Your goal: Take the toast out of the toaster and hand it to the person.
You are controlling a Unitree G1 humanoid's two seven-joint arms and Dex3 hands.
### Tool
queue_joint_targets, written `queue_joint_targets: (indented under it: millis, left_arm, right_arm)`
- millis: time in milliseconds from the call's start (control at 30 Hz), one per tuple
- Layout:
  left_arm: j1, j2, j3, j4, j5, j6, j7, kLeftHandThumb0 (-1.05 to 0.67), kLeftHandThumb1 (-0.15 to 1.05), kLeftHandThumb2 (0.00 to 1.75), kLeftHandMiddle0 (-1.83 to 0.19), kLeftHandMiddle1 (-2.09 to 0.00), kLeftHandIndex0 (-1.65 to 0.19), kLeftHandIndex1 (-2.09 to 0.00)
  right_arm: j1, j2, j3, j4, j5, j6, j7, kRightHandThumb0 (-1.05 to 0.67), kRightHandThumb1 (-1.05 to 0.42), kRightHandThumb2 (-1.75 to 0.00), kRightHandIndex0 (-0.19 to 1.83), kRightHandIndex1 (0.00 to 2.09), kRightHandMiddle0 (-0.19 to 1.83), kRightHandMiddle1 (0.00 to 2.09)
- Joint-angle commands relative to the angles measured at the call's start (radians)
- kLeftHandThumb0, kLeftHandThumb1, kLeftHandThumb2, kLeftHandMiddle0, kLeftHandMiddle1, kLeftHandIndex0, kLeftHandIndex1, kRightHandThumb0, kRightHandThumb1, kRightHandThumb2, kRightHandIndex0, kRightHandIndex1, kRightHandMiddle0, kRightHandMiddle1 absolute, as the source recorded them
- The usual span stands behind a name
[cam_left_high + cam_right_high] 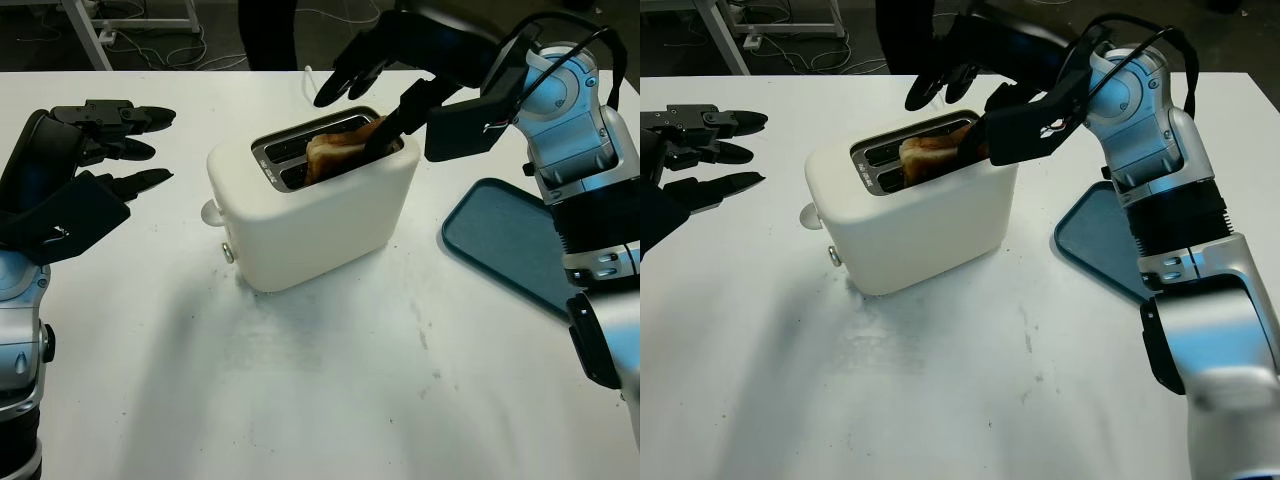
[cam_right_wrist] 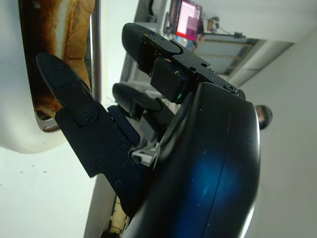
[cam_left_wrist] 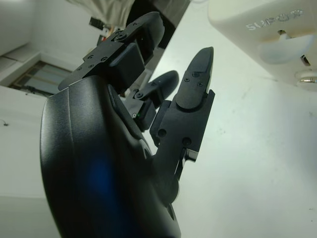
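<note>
Right hand (image 1: 385, 125) is over the far end of the toaster (image 1: 310, 210), one finger (image 2: 74, 94) reaching down beside the toast (image 1: 335, 152); whether it grips the slice cannot be told. Table (image 1: 330, 400): white, carrying the toaster at centre and a blue tray (image 1: 510, 245) to its right. Toast: upright in the front slot, top edge exposed. Left hand (image 1: 95, 150): open, left of the toaster, apart from it.

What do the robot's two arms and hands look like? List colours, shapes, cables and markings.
Both hands, the left hand and the right hand, are matte black with blocky, tapered three-finger segments joined by small visible screws. The right arm has rounded silver-grey shells, a ribbed black band at the forearm, and thin black cables looping over the wrist. The left arm shows the same silver-grey casing with black joints.
</note>
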Motion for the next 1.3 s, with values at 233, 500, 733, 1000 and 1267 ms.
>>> queue_joint_targets:
  millis: [233,500,733,1000,1267]
  left_arm:
    - [0.011,0.001,0.002,-0.004,0.009,-0.002,0.003,-0.20,0.86,0.00,-0.66,-0.57,-0.85,0.00]
    - [0.009,0.001,0.003,-0.007,0.009,0.003,0.004,-0.18,0.86,0.00,-0.67,-0.57,-0.85,0.00]
    - [0.006,0.004,0.001,-0.007,0.011,0.004,0.002,-0.18,0.86,0.00,-0.66,-0.57,-0.85,0.00]
    - [0.007,-0.002,0.001,-0.005,0.008,-0.001,0.006,-0.19,0.86,0.00,-0.66,-0.57,-0.85,0.00]
    - [0.009,0.000,0.003,-0.007,0.007,0.007,0.003,-0.21,0.86,0.00,-0.66,-0.57,-0.84,0.00]
  right_arm:
    - [0.016,0.009,0.017,0.051,-0.015,-0.055,-0.002,-0.51,-0.58,0.00,0.75,0.75,1.01,0.01]
    - [0.017,0.020,0.027,0.090,-0.029,-0.070,0.007,-0.46,-0.59,-0.01,0.69,0.84,0.99,0.00]
    - [0.021,0.024,0.040,0.105,-0.048,-0.093,-0.013,-0.42,-0.59,0.00,0.65,0.93,0.99,0.01]
    - [0.006,0.052,0.068,0.147,-0.073,-0.124,-0.025,-0.39,-0.61,0.00,0.64,1.02,1.01,0.01]
    - [0.005,0.049,0.083,0.146,-0.095,-0.134,-0.033,-0.24,-0.67,-0.02,0.76,1.10,1.08,0.05]
